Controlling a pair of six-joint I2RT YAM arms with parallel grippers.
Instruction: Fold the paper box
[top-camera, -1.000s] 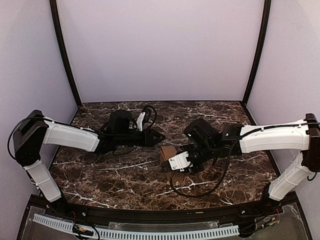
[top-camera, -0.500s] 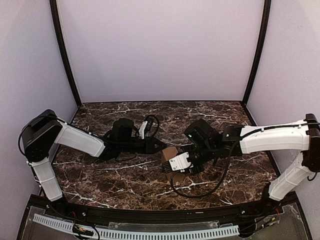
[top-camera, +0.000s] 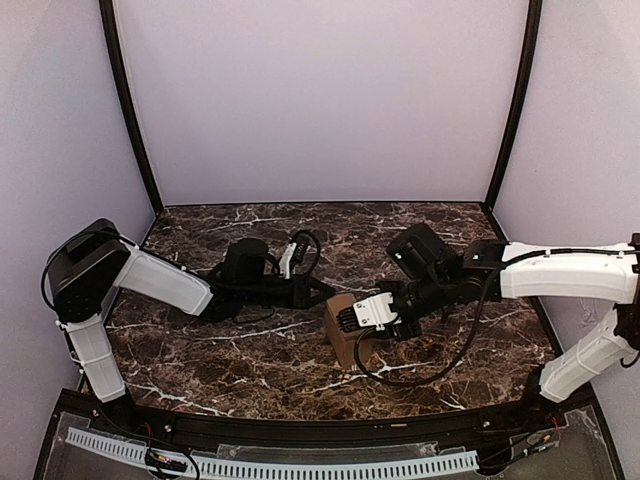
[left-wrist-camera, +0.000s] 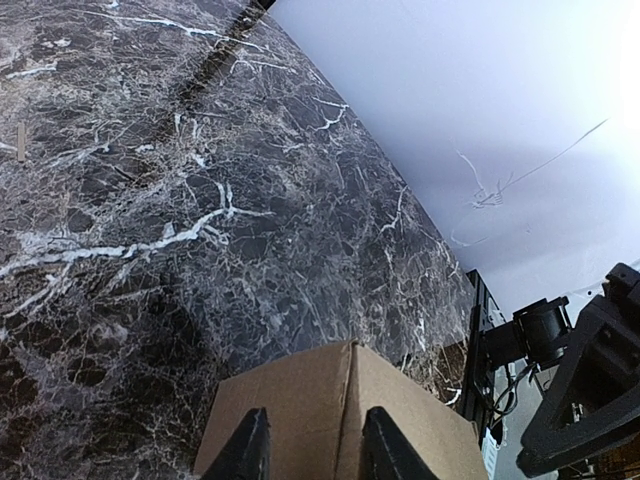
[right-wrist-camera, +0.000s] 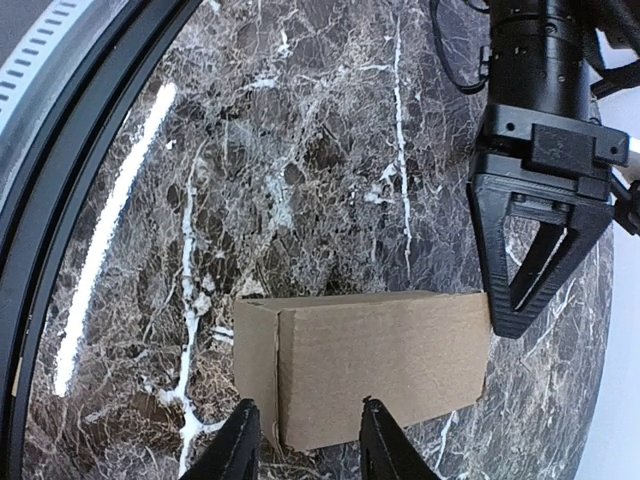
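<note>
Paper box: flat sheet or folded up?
Folded up: the paper box stands as a block, two faces meeting at a crease in both wrist views. Flaps fully closed: cannot tell.

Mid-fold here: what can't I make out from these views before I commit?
- Top view: the right gripper covers the top of the paper box, hiding its flaps.
- Right wrist view: the bottom edge cuts off the fingers; grip on the box unclear.
- Left wrist view: box's near part cut off; left gripper contact unclear.

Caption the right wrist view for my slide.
Paper box on marble table, right gripper at near edge, left gripper at one end.
</note>
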